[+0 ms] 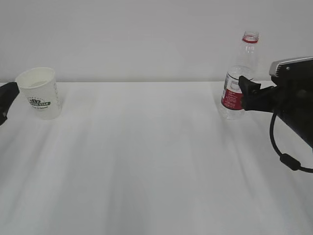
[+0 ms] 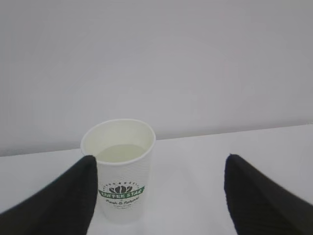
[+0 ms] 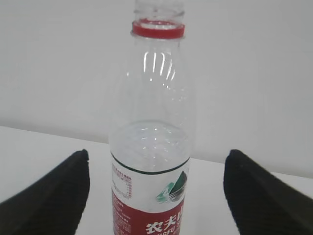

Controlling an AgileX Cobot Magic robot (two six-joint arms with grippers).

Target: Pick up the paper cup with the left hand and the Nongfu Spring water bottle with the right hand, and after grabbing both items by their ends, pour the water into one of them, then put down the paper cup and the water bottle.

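On a white table [image 1: 146, 161] set against a pale wall, two robot grippers flank the objects of a pouring job. At the right side, the water bottle [image 1: 238, 81] stands upright, its long axis vertical and its open, capless mouth pointing straight up above a red neck ring; the right gripper [image 1: 247, 94] reaches in level with the red-and-white label, and in the right wrist view its fingers [image 3: 54, 196] stand wide apart on either side of the bottle [image 3: 151, 147], clear of the plastic, with table showing in the gaps. No liquid level can be made out in the bottle's clear upper part. At the far left, the paper cup [image 1: 40, 93] stands upright on its base, rim up, logo facing the camera. The left gripper [image 1: 6, 100] sits just beside it at the frame edge; from the left wrist view its fingers [image 2: 58, 200] are spread, the left one just beside the cup [image 2: 120, 169] wall, the other well apart. Inside the cup lies faintly yellowish water [image 2: 120, 152].
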